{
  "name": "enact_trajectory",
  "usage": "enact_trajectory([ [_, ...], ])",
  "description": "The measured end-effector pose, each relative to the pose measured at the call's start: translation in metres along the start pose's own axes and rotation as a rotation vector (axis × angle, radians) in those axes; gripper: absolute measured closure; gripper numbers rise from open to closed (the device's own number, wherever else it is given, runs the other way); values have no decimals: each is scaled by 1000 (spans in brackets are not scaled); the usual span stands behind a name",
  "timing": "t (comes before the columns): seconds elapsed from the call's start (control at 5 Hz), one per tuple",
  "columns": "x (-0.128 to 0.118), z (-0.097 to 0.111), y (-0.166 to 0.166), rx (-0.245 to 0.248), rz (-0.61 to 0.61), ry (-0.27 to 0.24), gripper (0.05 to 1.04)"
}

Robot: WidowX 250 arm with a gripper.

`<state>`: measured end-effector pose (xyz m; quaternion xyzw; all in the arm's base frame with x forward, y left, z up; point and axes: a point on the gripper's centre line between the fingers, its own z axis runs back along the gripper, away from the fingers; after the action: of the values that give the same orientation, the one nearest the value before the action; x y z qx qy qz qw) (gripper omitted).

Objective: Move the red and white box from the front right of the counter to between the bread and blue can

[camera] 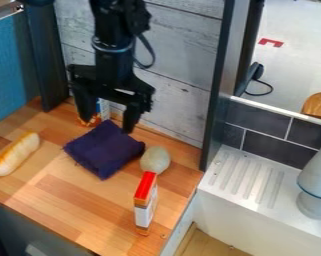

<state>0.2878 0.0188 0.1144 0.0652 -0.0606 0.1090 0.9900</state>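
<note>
Over the back of the wooden counter point(62, 188) hangs the black gripper point(109, 124), its two fingers spread apart with nothing held between them. Just below and in front of it lies a folded dark purple cloth point(104, 150); whether the fingertips touch it I cannot tell. A small box with orange and blue print point(104, 110) stands behind the gripper, partly hidden by it. Right of the cloth is a roundish beige object point(155, 160). An upright red and white box point(145, 202) stands in front of that. At the far left lies a long bread roll point(14, 154).
A grey plank wall point(176, 75) rises behind the counter. A dark upright post point(216, 90) stands at the back right corner. Farther right are a white ribbed sink ledge point(246, 177) and a grey faucet-like piece point(316, 185). A blue panel point(9, 65) is at the upper left.
</note>
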Motion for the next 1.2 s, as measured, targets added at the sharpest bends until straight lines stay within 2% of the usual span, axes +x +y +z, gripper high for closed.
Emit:
enact_trajectory([
  [0.2, -7, -14, -12, -25, -25, -27, 83],
  [0.4, -17, -27, -27, -69, -41, -93, 83],
  [0.6, -17, -30, -37, -91, -52, -137, 83],
  [1.0, -22, -29, -44, -118, -79, -135, 83],
  [1.2, -28, -42, -48, -136, -102, -103, 83],
])
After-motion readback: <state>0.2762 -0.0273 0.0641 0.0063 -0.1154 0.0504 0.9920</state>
